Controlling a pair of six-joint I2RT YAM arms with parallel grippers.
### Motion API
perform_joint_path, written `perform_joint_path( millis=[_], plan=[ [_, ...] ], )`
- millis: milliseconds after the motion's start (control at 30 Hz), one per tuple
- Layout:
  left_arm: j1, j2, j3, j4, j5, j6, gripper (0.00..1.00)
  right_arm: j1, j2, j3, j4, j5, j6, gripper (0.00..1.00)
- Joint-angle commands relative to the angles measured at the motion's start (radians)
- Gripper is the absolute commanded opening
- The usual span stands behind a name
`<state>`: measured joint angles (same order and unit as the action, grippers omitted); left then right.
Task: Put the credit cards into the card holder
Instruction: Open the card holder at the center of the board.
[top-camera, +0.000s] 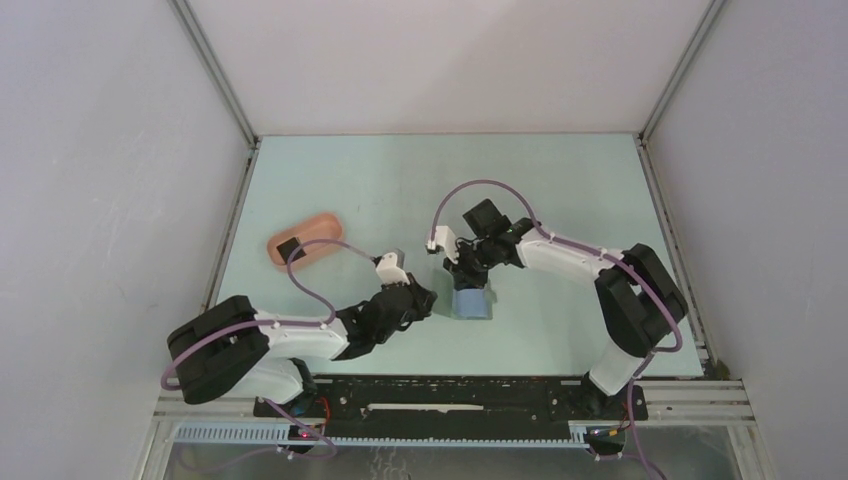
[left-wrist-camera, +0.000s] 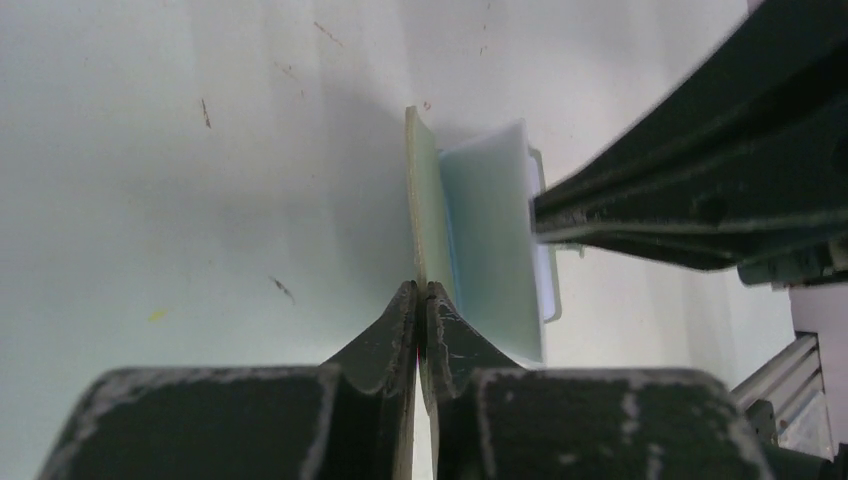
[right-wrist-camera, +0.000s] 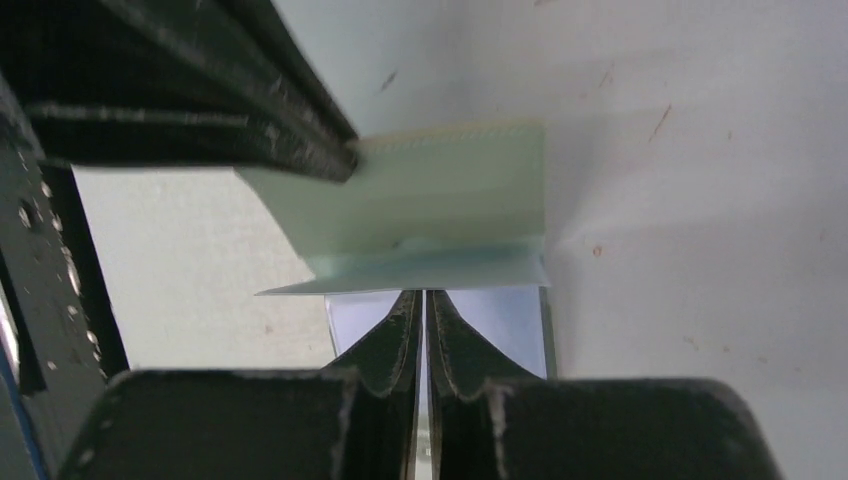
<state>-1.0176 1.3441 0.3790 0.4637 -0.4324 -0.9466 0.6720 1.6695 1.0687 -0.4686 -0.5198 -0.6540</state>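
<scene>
Grey-green outside and bluish within, the holder (top-camera: 472, 303) sat open on the table (top-camera: 350, 170), near its middle, between the two claws. The left claw (left-wrist-camera: 418, 300) was pinched tight on the thin edge of one flap, the one with a stitched cream border, and held it raised off the table. The right claw (right-wrist-camera: 425, 305) was closed to a hairline slit at the edge of a pale blue-green leaf, with a lilac-blue panel behind its fingers; which layer of the holder it gripped I could not tell. The claws met the holder from opposite sides, their tips near each other. No card could be told from the leaves. Well to the left, a pink tray (top-camera: 318, 216) held a small dark thing (top-camera: 290, 248), too small to name.
</scene>
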Motion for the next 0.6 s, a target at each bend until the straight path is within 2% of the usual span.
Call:
perform_joint_path(
  millis=[0, 200, 400, 533, 567],
  plan=[
    [0.019, -0.052, -0.059, 0.059, 0.058, -0.004, 0.14, 0.023, 0.084, 0.097, -0.019, -0.051, 0.148, 0.11],
    [0.044, -0.155, -0.136, 0.077, 0.102, 0.020, 0.36, 0.030, 0.187, 0.174, -0.054, -0.066, 0.255, 0.11],
    [0.051, -0.330, -0.178, 0.032, 0.222, 0.116, 0.49, 0.040, 0.239, 0.215, -0.088, -0.056, 0.295, 0.11],
    [0.051, -0.398, -0.151, 0.011, 0.337, 0.197, 0.49, 0.038, 0.243, 0.223, -0.100, -0.080, 0.301, 0.12],
    [0.051, -0.397, -0.145, 0.019, 0.351, 0.214, 0.47, 0.037, 0.245, 0.226, -0.103, -0.092, 0.301, 0.12]
  ],
)
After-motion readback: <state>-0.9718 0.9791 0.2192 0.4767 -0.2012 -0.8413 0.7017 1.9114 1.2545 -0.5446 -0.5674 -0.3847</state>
